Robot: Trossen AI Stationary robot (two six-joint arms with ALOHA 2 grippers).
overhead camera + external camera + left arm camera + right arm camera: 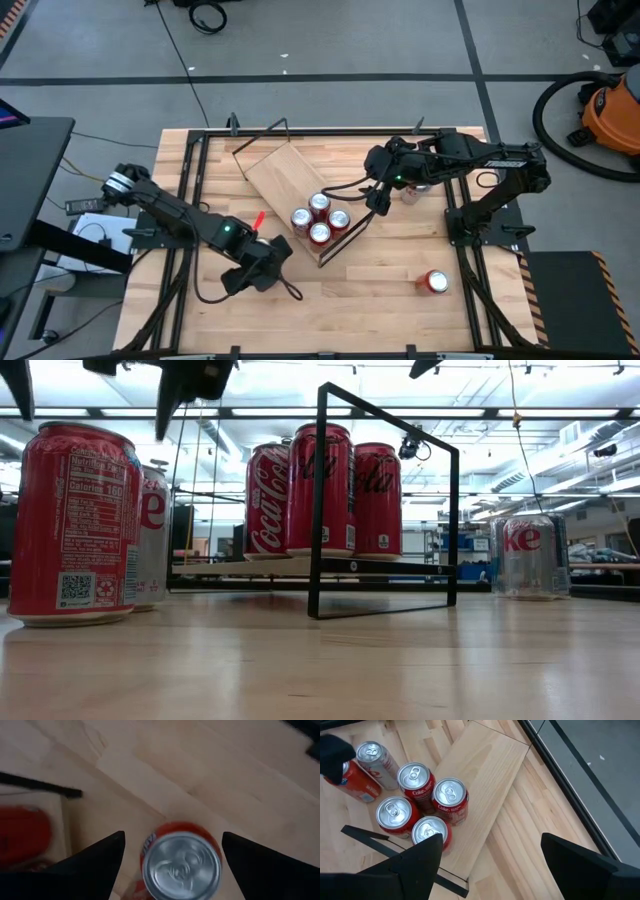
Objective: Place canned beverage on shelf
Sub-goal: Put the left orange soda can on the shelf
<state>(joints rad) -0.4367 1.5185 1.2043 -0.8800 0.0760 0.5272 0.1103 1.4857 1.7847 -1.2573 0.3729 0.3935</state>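
A robotics lab or workshop. A wooden table (390,300) in a black frame stands on a grey concrete floor (350,40) marked with dark lines. Cables (205,15) and an orange shop vacuum (612,112) lie around it, under open ceiling strip lights (560,405).

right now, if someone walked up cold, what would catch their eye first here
Most likely the four red cans bunched at one end of the shelf, a light wood plank lying at an angle mid-table with its other end bare. Next, the left gripper, open and poised above another upright red can on the table beside the shelf. One more red can stands alone near the table's right side.
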